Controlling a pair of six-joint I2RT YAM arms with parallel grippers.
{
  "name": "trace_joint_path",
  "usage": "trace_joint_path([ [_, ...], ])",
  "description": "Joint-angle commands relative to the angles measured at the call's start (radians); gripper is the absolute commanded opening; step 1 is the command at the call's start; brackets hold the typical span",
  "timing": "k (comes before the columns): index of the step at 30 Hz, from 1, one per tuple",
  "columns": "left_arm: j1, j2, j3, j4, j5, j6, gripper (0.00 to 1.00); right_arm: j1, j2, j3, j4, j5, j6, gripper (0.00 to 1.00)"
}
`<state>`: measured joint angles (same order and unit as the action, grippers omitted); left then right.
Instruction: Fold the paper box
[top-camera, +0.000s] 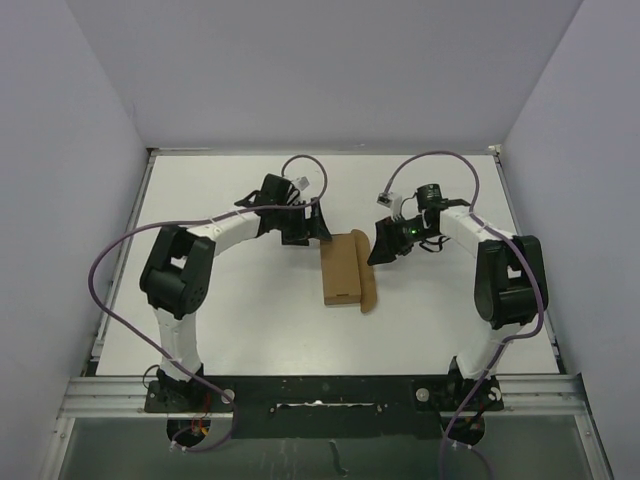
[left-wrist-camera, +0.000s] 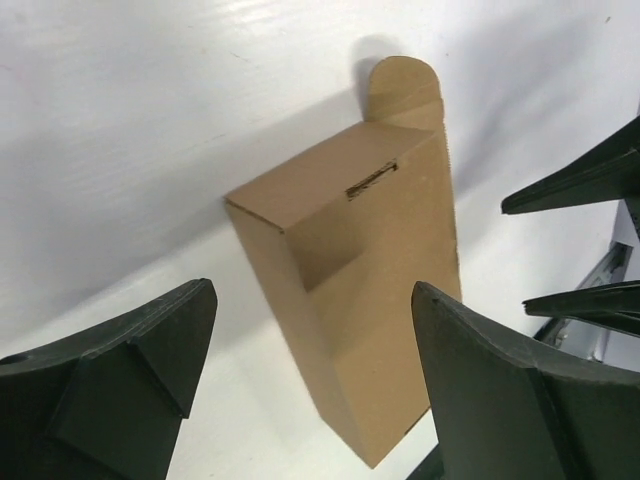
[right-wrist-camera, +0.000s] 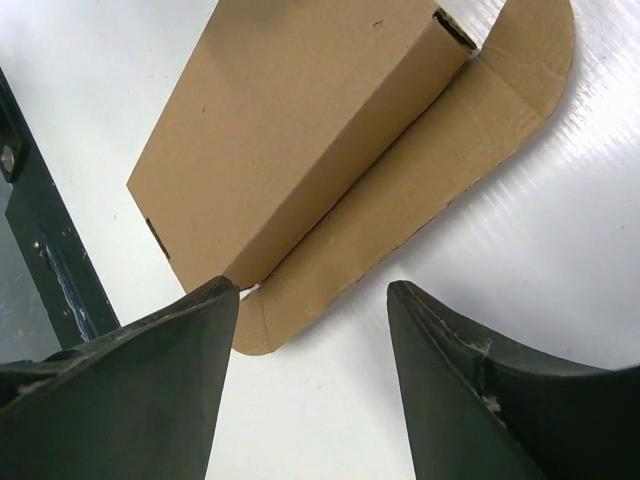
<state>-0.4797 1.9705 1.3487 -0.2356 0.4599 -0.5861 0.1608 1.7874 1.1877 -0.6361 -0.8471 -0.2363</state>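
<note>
Paper box (top-camera: 343, 268) lying at frame centre on white table (top-camera: 250, 320), rounded flap (top-camera: 369, 296) splayed toward lower right; left gripper (top-camera: 318, 228) and right gripper (top-camera: 381, 246) flanking, jaws apart, empty.

Robot lab test cell, white table (top-camera: 250, 325), plain enclosing walls (top-camera: 330, 70), metal frame rail (top-camera: 100, 398).

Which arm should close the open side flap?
Right, probably: the flap lies flat on the box's right side, just ahead of the open right tool; the left tool is across the box.
</note>
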Motion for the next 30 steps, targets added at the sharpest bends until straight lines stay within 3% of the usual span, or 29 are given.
trace_joint_path([
  [1,0.033,-0.145,-0.016,-0.003,-0.024,0.079,0.79,0.001,-0.062,0.031,-0.028,-0.016,-0.106,0.62],
  [8,0.035,-0.388,-0.131,0.029,-0.126,0.251,0.93,-0.004,-0.234,-0.075,0.038,-0.095,-0.313,0.61],
  [13,0.041,-0.582,-0.292,0.162,-0.151,0.214,0.98,-0.006,-0.414,-0.235,0.134,-0.213,-0.512,0.63],
  [16,0.055,-0.663,-0.408,0.281,-0.089,0.151,0.98,-0.008,-0.525,-0.326,0.167,-0.290,-0.671,0.78],
  [18,0.059,-0.676,-0.431,0.284,-0.049,0.127,0.98,-0.010,-0.577,-0.373,0.159,-0.331,-0.789,0.90],
  [20,0.049,-0.660,-0.441,0.267,0.006,0.099,0.96,-0.010,-0.621,-0.415,0.054,-0.367,-1.043,0.98],
  [24,0.028,-0.625,-0.477,0.319,0.037,0.046,0.90,-0.009,-0.602,-0.419,-0.159,-0.348,-1.447,0.98],
  [27,0.020,-0.566,-0.449,0.305,0.070,0.041,0.84,0.016,-0.570,-0.419,-0.260,-0.310,-1.589,0.99],
  [30,0.007,-0.486,-0.382,0.244,0.088,0.070,0.81,0.073,-0.561,-0.443,-0.224,-0.202,-1.588,1.00],
])
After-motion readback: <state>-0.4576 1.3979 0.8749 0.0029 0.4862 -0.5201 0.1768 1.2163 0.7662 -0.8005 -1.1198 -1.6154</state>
